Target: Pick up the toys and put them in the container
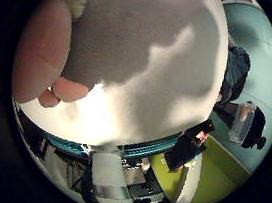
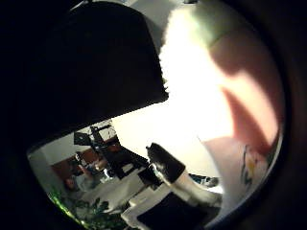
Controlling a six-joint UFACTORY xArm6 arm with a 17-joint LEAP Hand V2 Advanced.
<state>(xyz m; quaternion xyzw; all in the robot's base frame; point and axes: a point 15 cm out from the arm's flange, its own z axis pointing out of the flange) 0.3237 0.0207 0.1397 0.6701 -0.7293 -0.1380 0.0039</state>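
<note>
The hand (image 2: 172, 175) presses its palm against a plush toy (image 1: 142, 57).

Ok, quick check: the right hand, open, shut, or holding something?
Right hand: shut on the plush toy, which shows in part in both palm views, pressed close against the palm, with a finger curled in beside it.

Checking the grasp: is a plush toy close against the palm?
Yes, a pale plush toy shows at the upper left of the little finger side view.
</note>
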